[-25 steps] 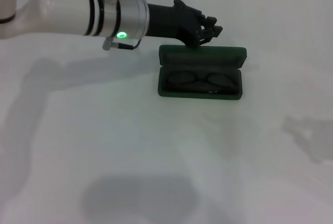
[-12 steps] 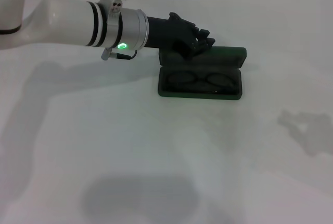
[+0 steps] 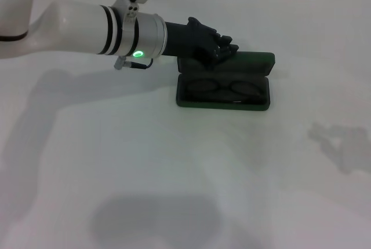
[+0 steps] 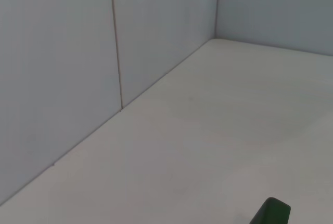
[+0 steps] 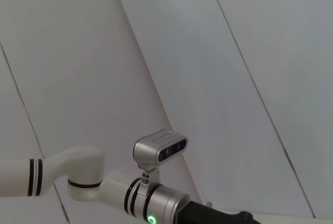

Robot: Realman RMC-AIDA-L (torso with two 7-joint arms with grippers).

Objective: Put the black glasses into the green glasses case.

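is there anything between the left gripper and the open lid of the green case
Nothing visible. The left gripper is right at the upright lid of the green glasses case, over its left half. The black glasses already lie inside the tray. The right gripper is out of view.

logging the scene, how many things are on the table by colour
black: 1, the black glasses, lying inside the case
green: 1, the green glasses case, lid open
total: 2
The left gripper hovers at the lid's rear edge.
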